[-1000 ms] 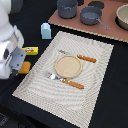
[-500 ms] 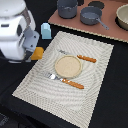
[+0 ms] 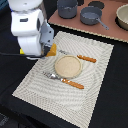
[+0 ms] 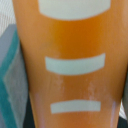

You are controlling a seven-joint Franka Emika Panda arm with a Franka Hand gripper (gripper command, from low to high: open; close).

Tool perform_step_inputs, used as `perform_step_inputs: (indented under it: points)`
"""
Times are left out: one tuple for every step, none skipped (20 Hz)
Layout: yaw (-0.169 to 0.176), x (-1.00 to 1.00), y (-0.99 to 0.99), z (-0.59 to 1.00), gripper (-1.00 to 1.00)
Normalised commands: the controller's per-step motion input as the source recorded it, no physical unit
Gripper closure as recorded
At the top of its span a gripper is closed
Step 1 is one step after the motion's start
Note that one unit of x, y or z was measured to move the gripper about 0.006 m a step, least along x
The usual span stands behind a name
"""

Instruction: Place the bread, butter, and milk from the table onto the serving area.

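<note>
Gripper (image 3: 50, 51) visible below the white arm body, and held between its fingers, off the table, is the golden-brown loaf with pale slashes (image 4: 70, 65), probably light, firm-crusted, best held across its middle.

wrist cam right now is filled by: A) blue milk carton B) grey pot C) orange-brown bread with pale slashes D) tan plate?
C: the bread fills the wrist view, an orange-brown surface crossed by pale slash marks, very close to the camera.
</note>
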Motion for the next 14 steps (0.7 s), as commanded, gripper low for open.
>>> perform_step_inputs:
  points:
    - [0.000, 1.00, 0.23, 0.27, 1.00]
    - [-0.010, 1.00, 0.20, 0.20, 1.00]
    - [-0.006, 1.00, 0.20, 0.17, 1.00]
    - [-0.006, 1.00, 0.20, 0.16, 1.00]
    - [-0.007, 1.00, 0.20, 0.15, 1.00]
    - [-0.013, 1.00, 0.19, 0.13, 1.00]
    - [-0.015, 1.00, 0.19, 0.12, 1.00]
    - [-0.024, 1.00, 0.17, 0.09, 1.00]
    - [-0.028, 1.00, 0.17, 0.06, 1.00]
    - [-0.029, 1.00, 0.17, 0.04, 1.00]
    - [-0.027, 1.00, 0.19, 0.03, 1.00]
    - [-0.031, 1.00, 0.18, 0.00, 1.00]
    - [-0.030, 1.00, 0.20, 0.00, 1.00]
    - [-0.035, 0.98, 0.19, 0.00, 1.00]
